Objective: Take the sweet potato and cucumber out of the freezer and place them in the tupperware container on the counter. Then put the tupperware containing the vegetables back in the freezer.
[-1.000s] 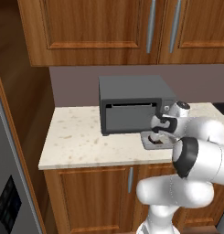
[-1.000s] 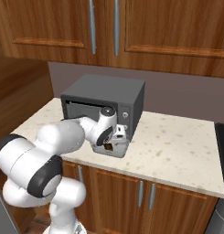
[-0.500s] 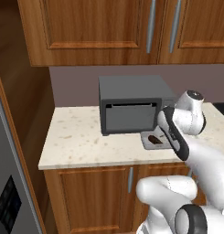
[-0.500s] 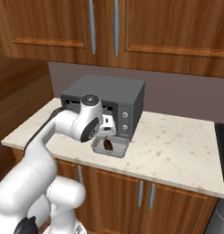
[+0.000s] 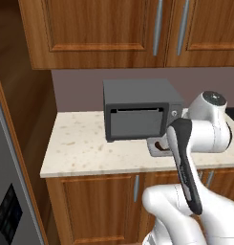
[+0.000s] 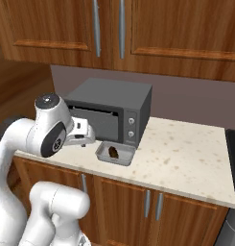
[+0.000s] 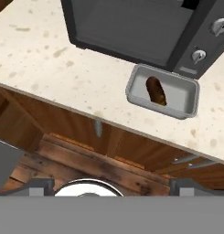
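The sweet potato (image 7: pixel 155 90) (image 6: pixel 113 152) lies inside the grey tupperware container (image 7: pixel 189 103) (image 6: pixel 102 153), which stands on the counter (image 6: pixel 186 153) just in front of the microwave. In the left base view my own arm hides most of the container (image 5: pixel 154 147). My gripper (image 6: pixel 83 135) hangs left of the container, out over the counter's front edge. It is open, its fingertips (image 7: pixel 40 185) wide apart with nothing between them. The freezer (image 5: pixel 6 201) shows as a grey door at the far left. The cucumber is out of view.
A dark-grey microwave (image 5: pixel 137 107) stands at the back of the counter, right behind the container. Wooden wall cabinets (image 6: pixel 138 29) hang above it, and base cabinet doors with bar handles (image 5: pixel 135 188) sit below. A dark stove edge (image 6: pixel 233 158) borders the counter on the right.
My hand has drawn back from the container and swung left, off the front of the counter. The sweet potato stays in the container. The jaws have stayed wide open.
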